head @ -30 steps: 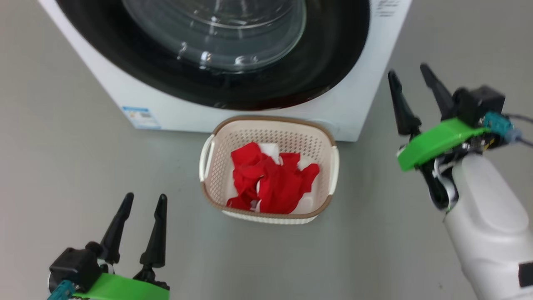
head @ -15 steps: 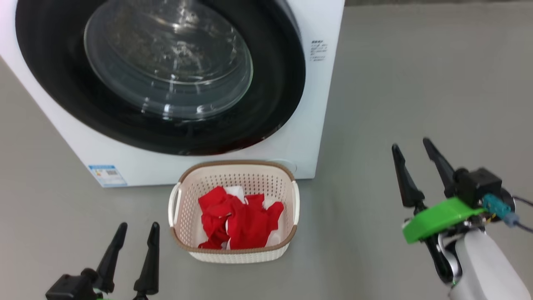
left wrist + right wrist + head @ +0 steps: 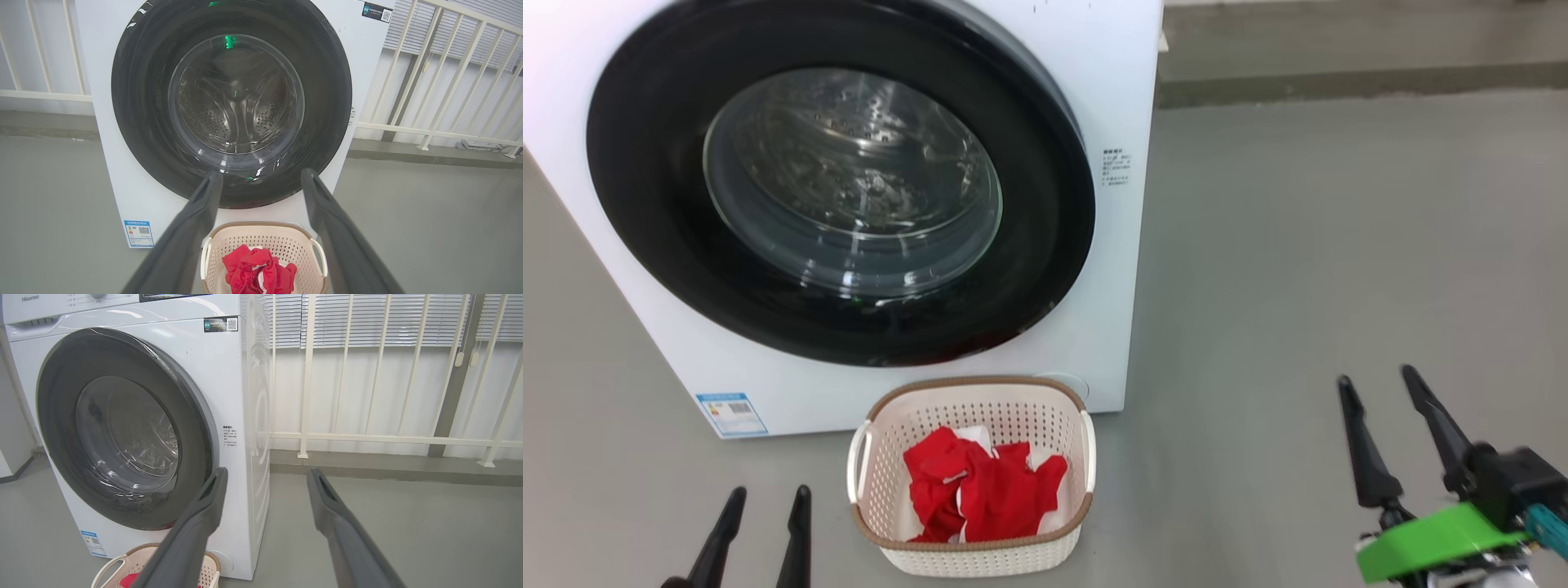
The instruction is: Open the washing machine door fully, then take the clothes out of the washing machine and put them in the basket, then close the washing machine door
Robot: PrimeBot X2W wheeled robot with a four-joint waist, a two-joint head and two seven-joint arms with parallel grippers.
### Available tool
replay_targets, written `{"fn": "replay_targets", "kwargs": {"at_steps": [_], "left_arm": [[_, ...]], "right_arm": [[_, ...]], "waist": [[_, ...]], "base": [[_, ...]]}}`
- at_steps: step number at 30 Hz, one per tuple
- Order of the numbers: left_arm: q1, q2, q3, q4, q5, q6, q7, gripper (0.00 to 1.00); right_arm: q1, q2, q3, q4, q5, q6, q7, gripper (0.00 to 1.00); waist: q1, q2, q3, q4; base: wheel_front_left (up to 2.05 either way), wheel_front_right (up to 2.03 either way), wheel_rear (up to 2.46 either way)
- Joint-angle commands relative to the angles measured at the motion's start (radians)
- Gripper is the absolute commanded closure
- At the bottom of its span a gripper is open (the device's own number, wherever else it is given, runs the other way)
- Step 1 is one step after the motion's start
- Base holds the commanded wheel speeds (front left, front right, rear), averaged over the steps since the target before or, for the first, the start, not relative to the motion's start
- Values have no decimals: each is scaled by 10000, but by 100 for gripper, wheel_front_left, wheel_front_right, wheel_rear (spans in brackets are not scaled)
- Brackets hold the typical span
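Note:
The white washing machine (image 3: 1111, 98) stands ahead with its round black-rimmed door (image 3: 841, 188) shut flat against the front; the steel drum shows through the glass (image 3: 237, 94). On the floor right before it sits the cream basket (image 3: 970, 551) holding the red clothes (image 3: 980, 494). My left gripper (image 3: 765, 500) is open and empty at the lower left, short of the basket. At the lower right, well away from the machine, my right gripper (image 3: 1376, 385) is open and empty too. In the right wrist view the door (image 3: 122, 428) and the basket (image 3: 110, 565) lie left of my fingers.
Grey floor stretches free to the right of the machine. A white railing (image 3: 367, 437) and blinds run along the back wall, above a low step (image 3: 1339, 77). A blue label (image 3: 731, 414) marks the machine's lower left front.
The head camera has tilted up and drawn back, so the machine, basket and both grippers sit lower in view. Both grippers stay open; the basket and clothes keep their place before the machine.

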State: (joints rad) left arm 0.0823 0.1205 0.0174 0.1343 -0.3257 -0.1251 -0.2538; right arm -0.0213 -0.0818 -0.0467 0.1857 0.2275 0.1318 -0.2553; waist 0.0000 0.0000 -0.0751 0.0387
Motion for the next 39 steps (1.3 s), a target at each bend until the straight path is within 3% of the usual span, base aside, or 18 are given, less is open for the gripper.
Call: {"fn": "replay_targets", "kwargs": {"at_steps": [1,11,25,26,34,39], "left_arm": [[-113,200,438,-327,96,-56,-80,0],[434,108,672,-496,415,-56,-80,0],[532,39,714,-439,611,-56,-80,0],[689,-78,359,-203,568,0,2,100],[815,-358,242,535,366,14,142,100],[709,-372,281,545,-168,11,292,100]], "right_arm": [[27,-29,71,-499,-95,-11,-65,0],[1052,14,-204,-797,-155,-11,-65,0],[984,92,-89,-714,-215,-11,-65,0],[1380,221,-343,-484,-88,0,0,100],[1667,397,-363,290,120,0,78,100],[1566,394,-383,290,675,-1,235,100]], "waist": [[0,0,-199,-8],[0,0,-479,-15],[0,0,-516,-62],[1,0,-517,-63],[1,0,-508,-67],[23,0,-470,-83]], "base": [[0,0,0],[0,0,0],[0,0,0],[0,0,0],[0,0,0],[0,0,0]]}}
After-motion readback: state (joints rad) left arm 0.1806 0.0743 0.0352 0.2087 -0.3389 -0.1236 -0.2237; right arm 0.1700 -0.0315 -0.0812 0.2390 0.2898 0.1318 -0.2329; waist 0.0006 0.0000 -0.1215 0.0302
